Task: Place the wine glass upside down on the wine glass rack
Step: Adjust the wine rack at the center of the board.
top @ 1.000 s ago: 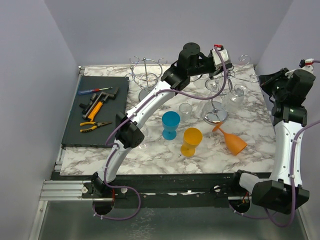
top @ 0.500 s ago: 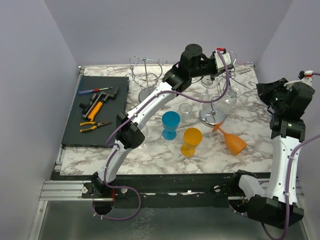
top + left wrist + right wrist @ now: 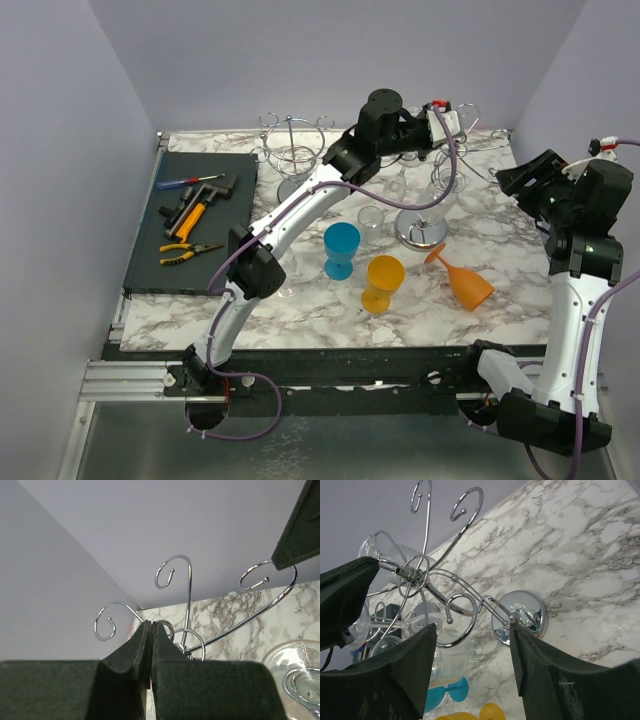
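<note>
Nearest our bases, a yellow glass (image 3: 383, 280) stands upright on the marble table (image 3: 300, 310), with an orange glass (image 3: 466, 282) lying on its side to its right and a blue glass (image 3: 341, 248) upright just behind. A small clear glass (image 3: 372, 220) stands beyond the blue one. Further back we see the wine glass rack (image 3: 421, 233), its chrome base on the marble to the right of that glass. Clear wine glasses (image 3: 452, 657) hang bowl-down from its curled arms. Our right gripper (image 3: 472, 627) is spread wide and empty, pointing at the rack from the right and not touching it. Our left gripper (image 3: 151, 626) is closed tight at the rack's top; whether it pinches the wire we cannot tell. Far left, tools (image 3: 192, 215) lie on a black mat (image 3: 150, 270), and a second rack (image 3: 291, 150) stands at the back
</note>
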### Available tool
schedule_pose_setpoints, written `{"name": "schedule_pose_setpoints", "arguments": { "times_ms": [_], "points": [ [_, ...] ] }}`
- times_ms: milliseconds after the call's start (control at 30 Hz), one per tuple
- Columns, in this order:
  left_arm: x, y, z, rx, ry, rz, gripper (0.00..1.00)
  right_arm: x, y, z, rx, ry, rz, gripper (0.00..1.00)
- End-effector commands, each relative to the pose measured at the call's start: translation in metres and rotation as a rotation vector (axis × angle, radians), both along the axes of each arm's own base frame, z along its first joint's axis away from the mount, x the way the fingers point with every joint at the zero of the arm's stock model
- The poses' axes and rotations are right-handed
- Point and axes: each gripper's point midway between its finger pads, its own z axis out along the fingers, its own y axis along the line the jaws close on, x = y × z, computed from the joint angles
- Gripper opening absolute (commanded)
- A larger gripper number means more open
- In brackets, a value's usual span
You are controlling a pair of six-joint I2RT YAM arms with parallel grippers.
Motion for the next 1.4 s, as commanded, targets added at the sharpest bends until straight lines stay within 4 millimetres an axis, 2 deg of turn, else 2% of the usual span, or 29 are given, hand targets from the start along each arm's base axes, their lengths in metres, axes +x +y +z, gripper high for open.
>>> {"name": "schedule_pose_setpoints", "arguments": {
  "times_ms": [0,167,433,667,933,1067,1367],
  "points": [
    [0.007,0.008,-0.043,0.115,0.079,0.036,0.01,-0.009,-0.006,0.017,-0.072,-0.004,-0.025,0.66],
    [0.002,0.011,-0.042,0.125,0.078,0.030,0.00,0.006,-0.016,0.025,-0.072,-0.029,-0.061,0.63],
    [-0.001,0.014,-0.040,0.137,0.076,0.025,0.00,0.064,-0.025,0.045,-0.034,-0.126,-0.039,0.60],
    [-0.001,0.014,-0.040,0.139,0.077,0.024,0.00,0.097,-0.032,0.040,-0.004,-0.139,-0.034,0.57],
    [-0.002,0.012,-0.032,0.120,0.068,0.017,0.00,0.113,-0.025,0.027,0.051,-0.139,0.010,0.43],
    [-0.001,0.011,-0.027,0.109,0.059,0.022,0.00,0.113,-0.023,0.022,0.059,-0.135,0.018,0.28],
    [-0.002,0.003,-0.019,0.082,0.032,0.036,0.00,0.105,-0.017,0.013,0.077,-0.126,0.035,0.06]
  ]
}}
